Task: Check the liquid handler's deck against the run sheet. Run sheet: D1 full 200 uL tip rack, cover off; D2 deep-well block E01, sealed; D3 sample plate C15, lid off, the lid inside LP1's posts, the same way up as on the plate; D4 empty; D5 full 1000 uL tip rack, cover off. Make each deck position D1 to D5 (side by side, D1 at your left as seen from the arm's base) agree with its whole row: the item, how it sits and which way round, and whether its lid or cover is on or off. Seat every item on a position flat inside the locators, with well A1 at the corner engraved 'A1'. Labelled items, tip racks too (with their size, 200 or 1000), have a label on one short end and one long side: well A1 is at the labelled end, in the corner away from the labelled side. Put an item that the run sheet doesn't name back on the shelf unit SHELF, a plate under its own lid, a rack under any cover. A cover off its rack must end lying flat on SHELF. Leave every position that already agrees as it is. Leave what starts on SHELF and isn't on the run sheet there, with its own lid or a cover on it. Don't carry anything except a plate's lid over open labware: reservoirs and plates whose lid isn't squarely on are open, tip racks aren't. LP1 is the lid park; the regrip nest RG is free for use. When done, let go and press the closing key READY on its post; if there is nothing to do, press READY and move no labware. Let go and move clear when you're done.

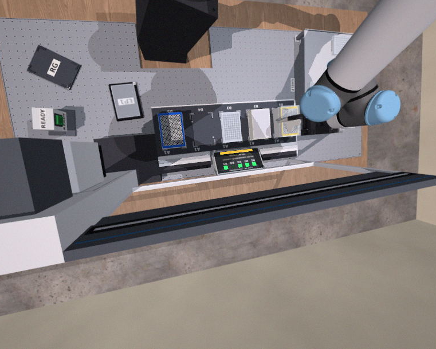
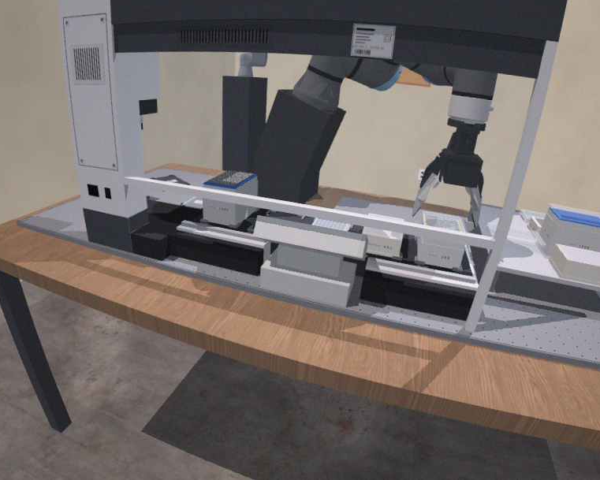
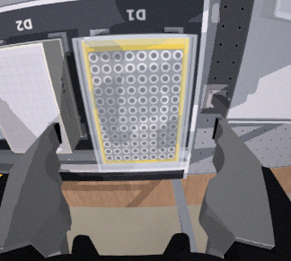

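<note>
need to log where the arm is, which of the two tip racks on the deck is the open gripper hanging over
The yellow-rimmed tip rack at D1, next to the white block at D2. The open gripper hangs above it, empty. The other, blue-rimmed rack sits at the deck's far end.

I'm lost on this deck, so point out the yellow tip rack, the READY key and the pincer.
yellow tip rack (image 3: 135,105), wrist view, middle of its tip grid
READY key (image 1: 59,120), top view, green button face
pincer (image 2: 448,206), exterior view, midway between its open fingertips
</note>
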